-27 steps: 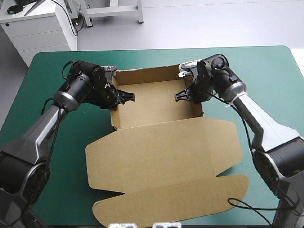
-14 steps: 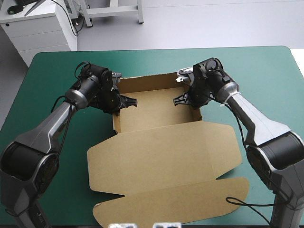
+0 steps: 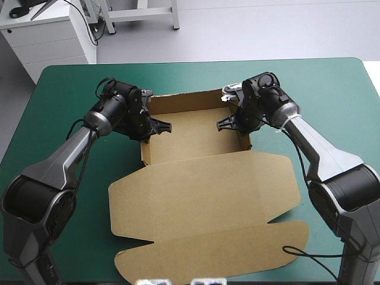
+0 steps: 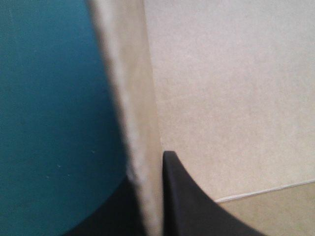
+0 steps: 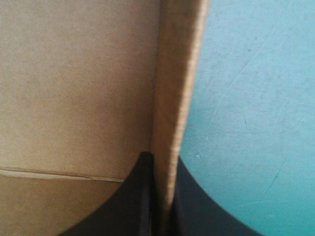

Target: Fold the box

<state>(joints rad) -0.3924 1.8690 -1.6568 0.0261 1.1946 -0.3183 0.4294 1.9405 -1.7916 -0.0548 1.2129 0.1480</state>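
Since earlier, left gripper & right gripper shifted only slightly w/ the box — each clamped on a side wall; walls held up, lid flat

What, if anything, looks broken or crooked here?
Nothing stands out. The brown box is an open tray with its walls upright and untorn, and its lid lies flat toward the table's near edge. The left gripper and the right gripper each pinch a side wall.

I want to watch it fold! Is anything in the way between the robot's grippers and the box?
Nothing visible. The left gripper is shut on the left wall of the box, the right gripper on its right wall, with board directly between the black fingers.
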